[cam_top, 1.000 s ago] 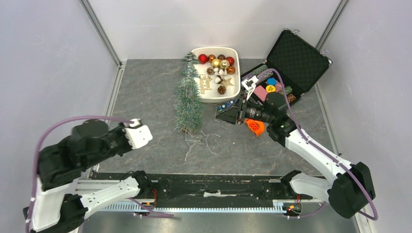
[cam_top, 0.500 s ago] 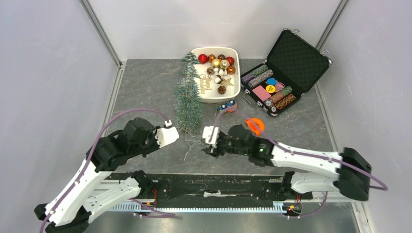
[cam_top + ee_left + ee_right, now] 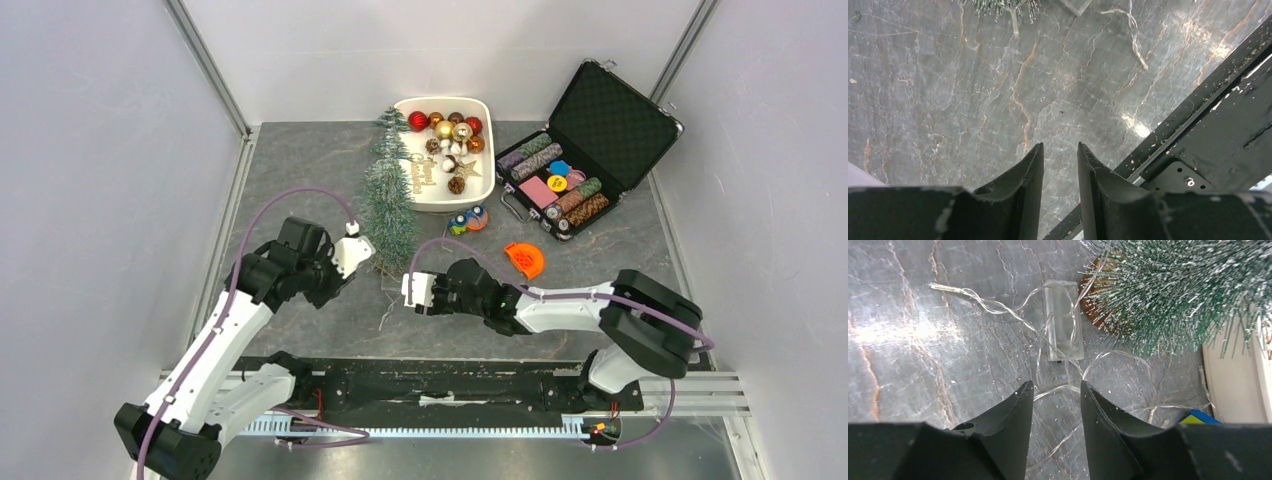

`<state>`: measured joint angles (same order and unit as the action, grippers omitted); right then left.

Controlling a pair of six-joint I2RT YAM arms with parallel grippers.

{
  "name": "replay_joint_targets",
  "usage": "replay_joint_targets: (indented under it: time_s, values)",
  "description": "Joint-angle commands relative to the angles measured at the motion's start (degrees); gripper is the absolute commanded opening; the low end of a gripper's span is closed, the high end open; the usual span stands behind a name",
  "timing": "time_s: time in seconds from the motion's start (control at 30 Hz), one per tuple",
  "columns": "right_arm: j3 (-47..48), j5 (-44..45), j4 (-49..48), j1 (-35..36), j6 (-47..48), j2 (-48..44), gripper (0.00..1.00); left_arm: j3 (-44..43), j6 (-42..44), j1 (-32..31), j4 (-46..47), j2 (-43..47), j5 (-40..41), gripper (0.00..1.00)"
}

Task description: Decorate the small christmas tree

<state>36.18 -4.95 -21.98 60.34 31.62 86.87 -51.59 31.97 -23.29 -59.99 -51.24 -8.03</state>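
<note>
While left end effector, right end effector gape empty, small christmas tree foot between, nearer right.

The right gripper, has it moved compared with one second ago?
Yes. The right gripper went from the toy cars by the tray down-left to the foot of the small christmas tree.

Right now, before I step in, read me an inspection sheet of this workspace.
Surface: grey veined table, no spills seen.
Job's things: tree standing upright; tray of baubles beside it; light string and clear box at its base.
Clutter: open case of chips; orange piece.
Grippers: left gripper open, empty; right gripper open over light string.
Cables: purple cable on each arm.
Surroundings: plain grey walls.
</note>
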Motion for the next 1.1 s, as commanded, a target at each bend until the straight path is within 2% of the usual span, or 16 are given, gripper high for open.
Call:
replay_joint_targets:
  time_s: [0.0,0.27,0.53,0.77,0.83,0.9,1.07]
  values:
    - [1.97,-1.87,-8.60,-0.55,1.15,3.55,0.41,-0.97,-0.31,1.93,4.65,-0.54,-4.70,0.37]
    - [5.19,-2.31,-12.08,-1.00,0.73,9.02,0.39,0.24,-1.06,4.46,5.66,-2.36,-6.90,0.37]
    - [8.53,-2.45,-10.01,-1.36,1.40,11.76,0.33,0.43,-1.01,4.75,5.86,-2.98,-7.35,0.37]
    - [9.55,-2.75,-7.81,-1.45,1.97,13.16,0.33,0.39,-0.55,4.74,4.94,-2.63,-7.73,0.36]
    - [9.95,-2.74,-7.12,-1.45,2.05,13.88,0.30,0.06,-0.75,4.74,4.84,-3.06,-8.02,0.36]
    - [9.96,-1.99,-7.29,-1.46,2.24,14.42,0.21,-0.50,-0.87,4.83,4.49,-3.41,-8.68,0.36]
    - [10.78,-2.92,-4.55,-1.41,2.09,13.37,0.07,-1.31,-0.39,5.01,2.42,-2.59,-10.47,0.36]
